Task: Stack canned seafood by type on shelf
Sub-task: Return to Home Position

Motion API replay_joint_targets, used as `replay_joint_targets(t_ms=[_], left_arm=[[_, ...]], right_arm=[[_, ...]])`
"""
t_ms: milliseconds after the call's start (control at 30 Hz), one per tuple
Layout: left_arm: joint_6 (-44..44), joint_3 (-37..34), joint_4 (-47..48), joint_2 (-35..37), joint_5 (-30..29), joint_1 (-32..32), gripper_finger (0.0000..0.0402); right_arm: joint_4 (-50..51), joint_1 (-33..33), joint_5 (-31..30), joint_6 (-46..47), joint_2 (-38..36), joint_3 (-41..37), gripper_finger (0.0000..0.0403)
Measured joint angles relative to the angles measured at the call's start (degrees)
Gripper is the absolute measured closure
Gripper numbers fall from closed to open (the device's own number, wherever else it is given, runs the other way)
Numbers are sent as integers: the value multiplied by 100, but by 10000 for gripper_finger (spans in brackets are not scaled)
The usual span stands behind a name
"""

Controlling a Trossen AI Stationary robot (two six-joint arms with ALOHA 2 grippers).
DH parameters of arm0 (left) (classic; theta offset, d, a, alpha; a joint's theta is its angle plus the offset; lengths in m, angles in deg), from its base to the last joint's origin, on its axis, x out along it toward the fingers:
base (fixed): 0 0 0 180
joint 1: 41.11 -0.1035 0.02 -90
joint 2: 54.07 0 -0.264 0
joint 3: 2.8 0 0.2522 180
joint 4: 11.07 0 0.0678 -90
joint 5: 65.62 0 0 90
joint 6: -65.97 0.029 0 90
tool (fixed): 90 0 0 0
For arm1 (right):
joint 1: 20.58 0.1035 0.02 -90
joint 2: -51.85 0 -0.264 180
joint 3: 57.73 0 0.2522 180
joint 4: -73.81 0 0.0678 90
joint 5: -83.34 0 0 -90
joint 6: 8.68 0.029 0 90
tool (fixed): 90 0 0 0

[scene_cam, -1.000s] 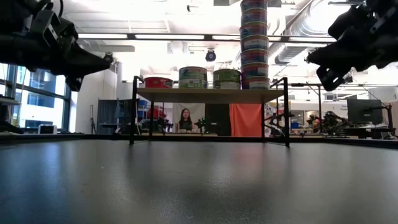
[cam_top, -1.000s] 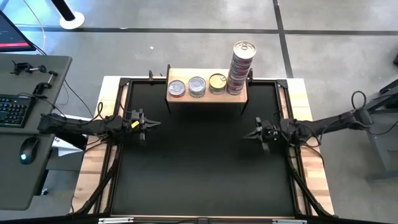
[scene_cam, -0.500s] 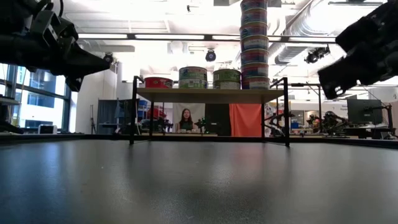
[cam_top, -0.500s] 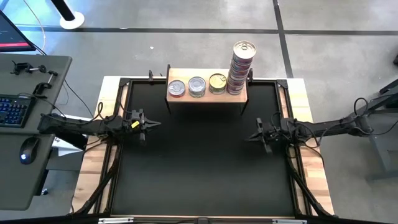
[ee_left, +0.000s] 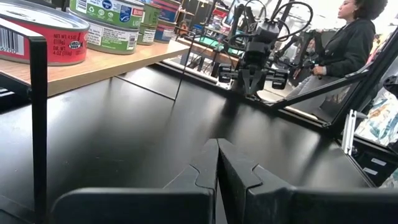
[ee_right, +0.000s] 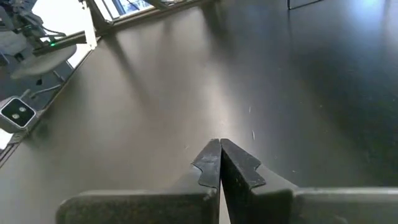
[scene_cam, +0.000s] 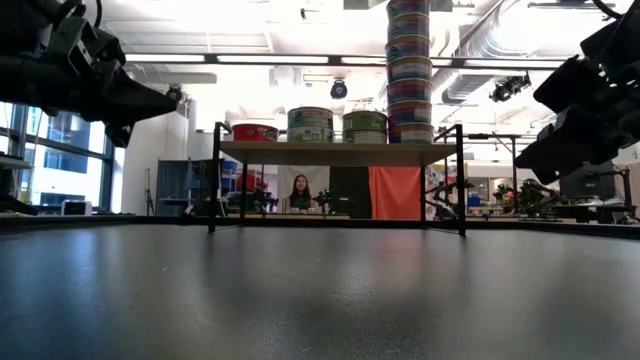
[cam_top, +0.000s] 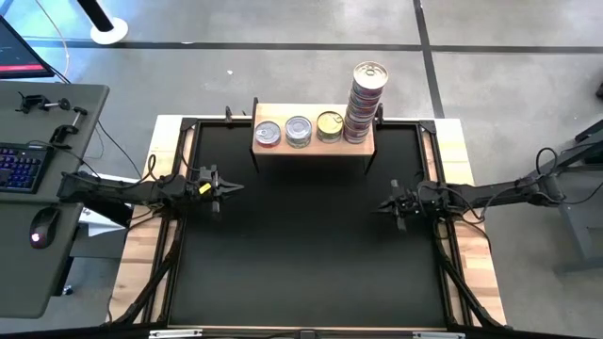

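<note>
The left hand (cam_top: 229,186) and right hand (cam_top: 382,205) hover over the tabletop (cam_top: 301,254), each pressed together, well apart. On the shelf (cam_top: 311,148) stand cans (cam_top: 298,131), with a tall stack (cam_top: 364,99) nearest the right hand.

Ceiling lights (scene_cam: 300,58) are glaring brightly behind the shelf (scene_cam: 335,152) in the low view; the tabletop (ee_right: 205,93) is reflecting a pale sheen.
</note>
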Motion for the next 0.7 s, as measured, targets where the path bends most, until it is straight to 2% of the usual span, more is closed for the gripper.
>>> replay_joint_targets(t_ms=[167, 333, 500, 633, 700], left_arm=[[0, -2, 233, 704, 0, 0, 401], [-2, -2, 396, 1599, 0, 0, 401], [-4, 4, -38, 1645, -3, -9, 401], [-2, -2, -7, 1642, 1, -85, 401], [0, -2, -3, 1644, 4, -128, 401]], right_arm=[[20, 19, 0, 0, -32, 3, 403], [26, 47, 2, 0, -645, 4, 403], [20, 40, 24, -1, -1529, 7, 403], [-15, 33, 30, -2, -2249, -2, 403], [-138, 35, 42, 0, -2272, -2, 403]])
